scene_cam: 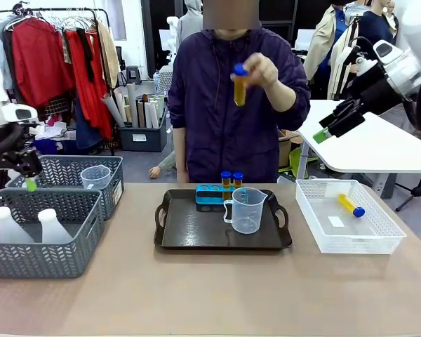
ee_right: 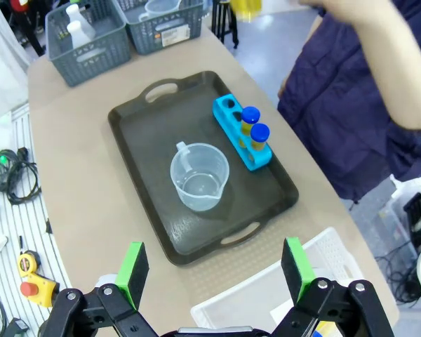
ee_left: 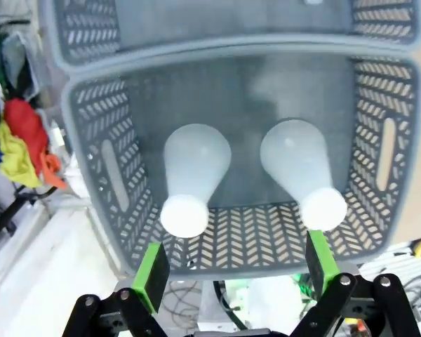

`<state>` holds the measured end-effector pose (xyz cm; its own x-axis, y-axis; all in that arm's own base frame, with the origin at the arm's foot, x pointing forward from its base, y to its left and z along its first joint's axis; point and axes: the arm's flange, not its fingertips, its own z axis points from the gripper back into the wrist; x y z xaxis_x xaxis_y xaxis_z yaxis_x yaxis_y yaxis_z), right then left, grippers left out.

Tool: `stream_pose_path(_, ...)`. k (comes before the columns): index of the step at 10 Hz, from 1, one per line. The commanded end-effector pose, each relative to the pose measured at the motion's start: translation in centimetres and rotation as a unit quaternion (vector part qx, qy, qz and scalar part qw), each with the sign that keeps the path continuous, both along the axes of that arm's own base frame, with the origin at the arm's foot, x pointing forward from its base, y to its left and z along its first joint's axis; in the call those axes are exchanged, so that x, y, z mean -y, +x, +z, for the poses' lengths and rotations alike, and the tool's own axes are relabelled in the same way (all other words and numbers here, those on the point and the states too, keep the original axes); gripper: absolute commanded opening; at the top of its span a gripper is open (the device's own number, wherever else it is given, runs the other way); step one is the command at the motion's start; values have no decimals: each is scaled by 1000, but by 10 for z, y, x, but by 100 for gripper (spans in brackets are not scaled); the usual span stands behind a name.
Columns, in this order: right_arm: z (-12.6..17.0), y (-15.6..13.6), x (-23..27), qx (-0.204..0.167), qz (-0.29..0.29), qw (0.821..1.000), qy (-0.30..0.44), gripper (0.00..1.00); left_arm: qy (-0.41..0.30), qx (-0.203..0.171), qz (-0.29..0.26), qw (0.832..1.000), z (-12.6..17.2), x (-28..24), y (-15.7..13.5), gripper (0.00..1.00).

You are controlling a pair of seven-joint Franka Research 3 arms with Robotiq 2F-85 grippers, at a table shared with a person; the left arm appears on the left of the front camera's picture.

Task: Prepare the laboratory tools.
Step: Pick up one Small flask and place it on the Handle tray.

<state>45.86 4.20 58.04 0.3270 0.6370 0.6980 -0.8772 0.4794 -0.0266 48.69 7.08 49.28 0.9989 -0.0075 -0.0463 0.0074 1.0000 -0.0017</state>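
Conical flasks (ee_left: 196,168) stand in the grey basket (ee_left: 98,140) below the released left hand (ee_left: 236,270); the right hand (ee_right: 215,269) is released too.

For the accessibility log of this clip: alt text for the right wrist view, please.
The open right gripper points down toward a dark tray holding a clear beaker and a blue rack with two blue-capped tubes. A person in a purple top stands just beyond it.

Bright even indoor light, faint shadows, curved wrist-view edges, flasks (ee_left: 195,165) softly out of focus
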Motion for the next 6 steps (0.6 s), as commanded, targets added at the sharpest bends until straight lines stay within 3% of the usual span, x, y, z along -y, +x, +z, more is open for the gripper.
stream_pose_path(1,1,0,-1,3,3,1000,8,100,10,16,-2,1000,-7,-17,-21,100)
stream_pose_path(4,1,0,-1,3,3,1000,8,100,1,46,-26,999,2,-13,-21,100)
stream_pose_path(5,1,0,-1,3,3,1000,8,100,6,18,3,1000,-5,-26,-19,100)
stream_pose_path(6,1,0,-1,3,3,1000,8,100,6,18,3,1000,-5,-26,-19,100)
